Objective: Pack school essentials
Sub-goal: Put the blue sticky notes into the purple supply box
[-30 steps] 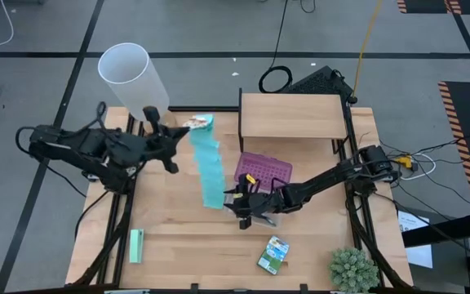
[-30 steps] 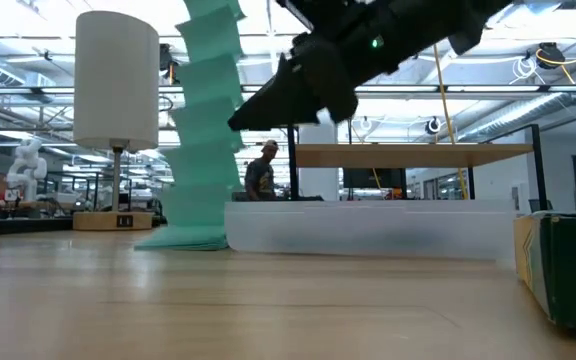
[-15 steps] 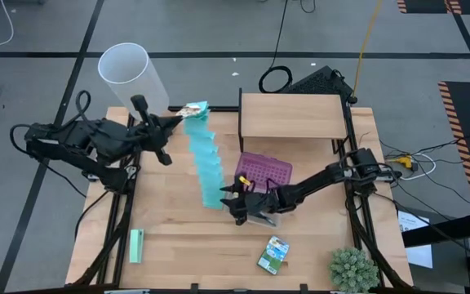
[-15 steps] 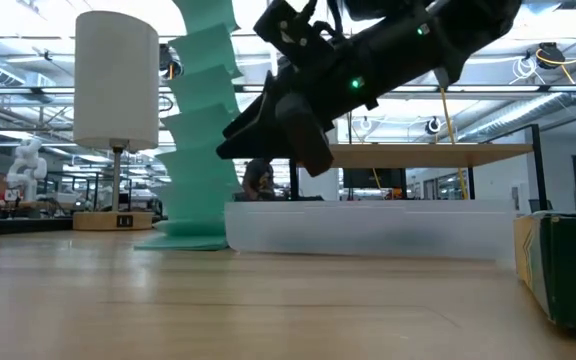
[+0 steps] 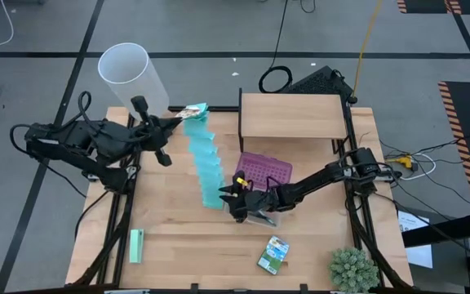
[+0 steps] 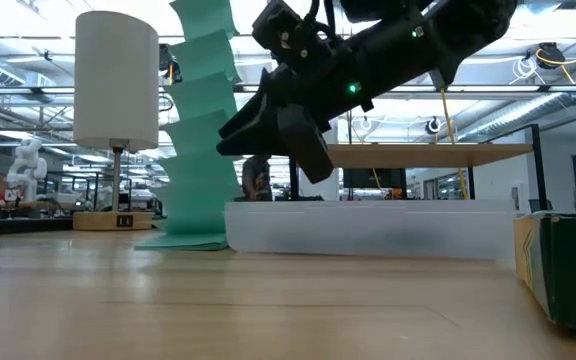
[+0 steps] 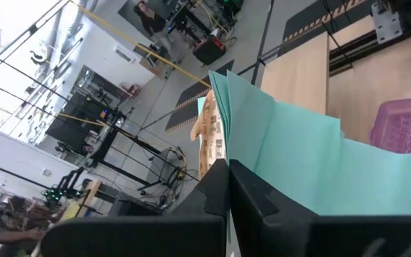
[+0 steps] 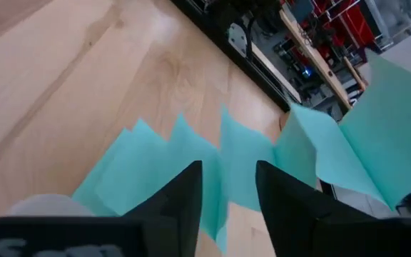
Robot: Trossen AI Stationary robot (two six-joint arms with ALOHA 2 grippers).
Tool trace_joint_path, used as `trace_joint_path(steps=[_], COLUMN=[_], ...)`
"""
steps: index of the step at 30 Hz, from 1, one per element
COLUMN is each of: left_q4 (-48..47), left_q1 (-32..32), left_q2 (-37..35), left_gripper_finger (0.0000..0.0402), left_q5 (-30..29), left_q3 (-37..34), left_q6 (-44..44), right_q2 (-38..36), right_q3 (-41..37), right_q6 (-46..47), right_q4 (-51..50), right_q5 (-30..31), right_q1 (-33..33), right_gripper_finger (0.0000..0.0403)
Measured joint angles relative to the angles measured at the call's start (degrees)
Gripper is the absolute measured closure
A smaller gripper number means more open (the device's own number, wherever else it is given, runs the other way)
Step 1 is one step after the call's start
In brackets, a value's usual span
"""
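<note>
Mint-green folded paper strip (image 5: 206, 165) (light, floppy) hangs from our left claw (image 5: 179, 115), pinched at its top; right claw (image 5: 228, 197) is closing on its lower end.

Folded strip (image 5: 206, 167) left of case (image 5: 264, 170), crayon box (image 5: 273, 254) in front

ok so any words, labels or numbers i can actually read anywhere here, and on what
None can be read.
Crayon box: printed front, too small to read; in the low view only part of a white mark shows.
Printed card at the top of the teal folded paper: markings blurred.
Lamp base: small dark label, unreadable.
</note>
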Motion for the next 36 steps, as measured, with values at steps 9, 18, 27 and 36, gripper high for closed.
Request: trace_joint_path(steps=[9,18,27,36], left_q4=[-0.9,-0.9,-2.4,-7.3], left_q1=[0.0,0.0,0.0,-0.4], left_q2=[0.0,0.0,0.0,0.8], left_gripper_finger=[0.0394,0.0394,0.0394,0.0393], left_q5=[0.0,0.1,1.1,8.3], left_q3=[0.0,0.0,0.0,-3.3], left_q6=[-2.2,-3.1,-5.2,-17.0], right_q2=[0.0,1.8,1.7,1.7], right_q3=[0.0,0.0,0.0,0.0], right_q6=[-0.6,-0.6,-0.6,-1.8], right_q4=[0.5,2.1,2.5,4.4], right_q5=[-4.6,-5.7,-2.8,-2.6], right_q1=[-1.0,-1.5,-1.7,-1.3], right_gripper_finger=[0.0319,0.0361,0.0401,0.0402])
